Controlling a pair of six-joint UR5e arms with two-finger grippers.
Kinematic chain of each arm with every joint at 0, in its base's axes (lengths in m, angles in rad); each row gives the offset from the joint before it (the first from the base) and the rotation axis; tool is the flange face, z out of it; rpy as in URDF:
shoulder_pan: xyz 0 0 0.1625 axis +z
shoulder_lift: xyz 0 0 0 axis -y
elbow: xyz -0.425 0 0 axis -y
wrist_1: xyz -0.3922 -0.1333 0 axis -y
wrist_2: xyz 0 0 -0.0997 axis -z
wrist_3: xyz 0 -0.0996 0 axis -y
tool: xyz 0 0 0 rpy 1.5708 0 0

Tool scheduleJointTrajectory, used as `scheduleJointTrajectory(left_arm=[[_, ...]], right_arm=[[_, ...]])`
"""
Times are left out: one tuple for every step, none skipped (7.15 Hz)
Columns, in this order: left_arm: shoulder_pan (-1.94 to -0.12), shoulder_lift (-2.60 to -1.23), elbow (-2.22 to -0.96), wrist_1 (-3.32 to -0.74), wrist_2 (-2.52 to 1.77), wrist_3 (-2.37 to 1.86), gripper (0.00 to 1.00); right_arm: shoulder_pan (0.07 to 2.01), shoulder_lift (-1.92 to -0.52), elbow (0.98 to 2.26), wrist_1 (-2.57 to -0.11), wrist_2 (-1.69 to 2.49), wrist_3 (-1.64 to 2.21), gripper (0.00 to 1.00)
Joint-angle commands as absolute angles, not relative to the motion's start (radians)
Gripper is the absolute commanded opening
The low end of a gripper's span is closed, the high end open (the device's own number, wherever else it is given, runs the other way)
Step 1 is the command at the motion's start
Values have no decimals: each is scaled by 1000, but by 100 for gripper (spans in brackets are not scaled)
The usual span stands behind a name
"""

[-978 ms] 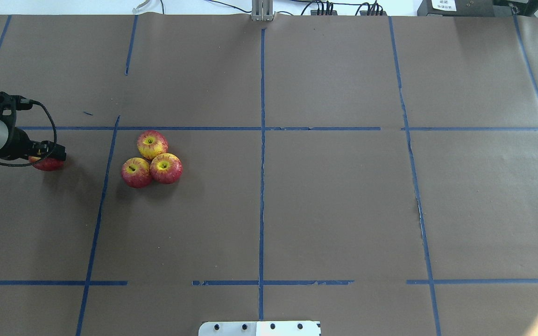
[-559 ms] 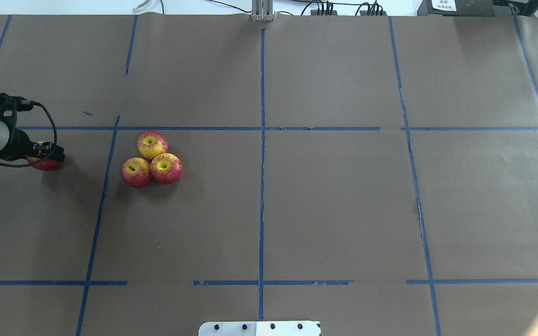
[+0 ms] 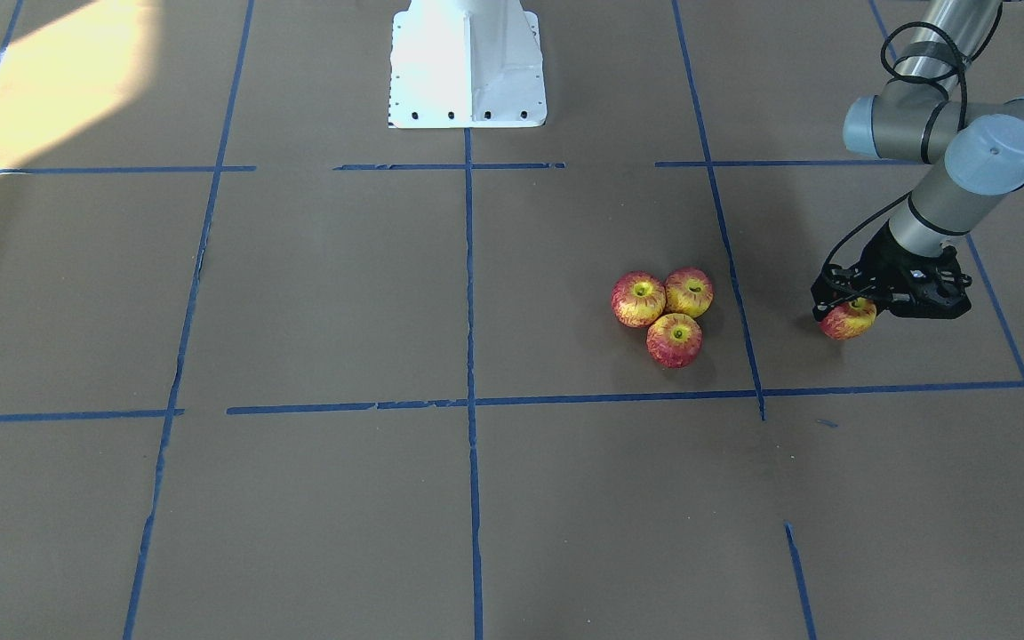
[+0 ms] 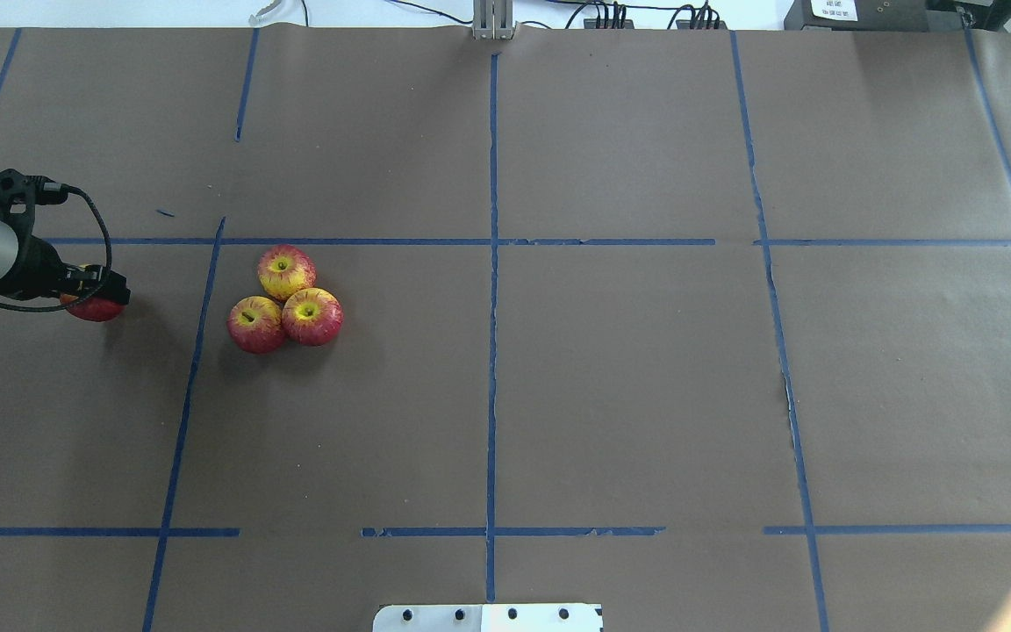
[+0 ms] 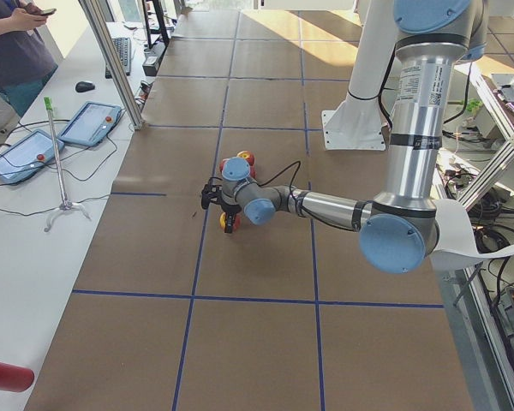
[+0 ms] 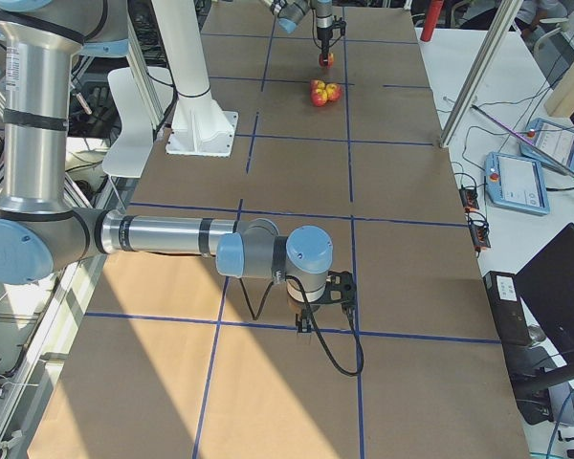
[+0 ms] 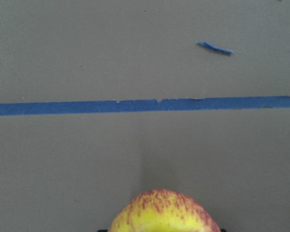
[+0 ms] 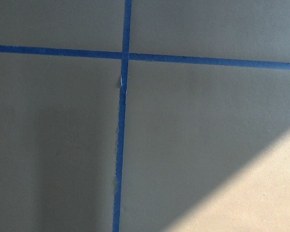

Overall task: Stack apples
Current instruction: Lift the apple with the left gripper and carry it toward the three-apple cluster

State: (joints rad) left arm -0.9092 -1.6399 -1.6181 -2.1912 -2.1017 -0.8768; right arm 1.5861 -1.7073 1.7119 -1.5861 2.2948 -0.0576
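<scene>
Left gripper [image 3: 843,309] is gripping the fourth apple [image 3: 850,320], well apart from the three-apple cluster [image 3: 672,308].
Apple is looking light, rigid, smooth and round, so likely to roll or slip; best hold is across its widest girth; jaws are clamping it now, low over the paper [image 3: 565,498]. Right gripper [image 6: 303,328]: jaw state cannot be told.

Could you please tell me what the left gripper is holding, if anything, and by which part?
Left gripper holds one apple by its sides, from above.
</scene>
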Motion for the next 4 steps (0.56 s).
scheduleJointTrajectory(left_arm=[[-945,-1637,-1745,-2047,-2131,-836,9],[-990,-1640,-1850,-1873,-2131,-751,10],[-1035,-1653,-1938,-1723,-2123,-702,10],[-1045,-1673,-1992,-1641,-2122,-701,10]], right_arm=[[1586,-1707,1712,-1586,2295,-58,100],[1586,-1707,1712,-1586,2295,-57,100],[1586,-1707,1712,-1586,2295,-58,100],[1586,-1707,1712,-1586,2295,-58,100]])
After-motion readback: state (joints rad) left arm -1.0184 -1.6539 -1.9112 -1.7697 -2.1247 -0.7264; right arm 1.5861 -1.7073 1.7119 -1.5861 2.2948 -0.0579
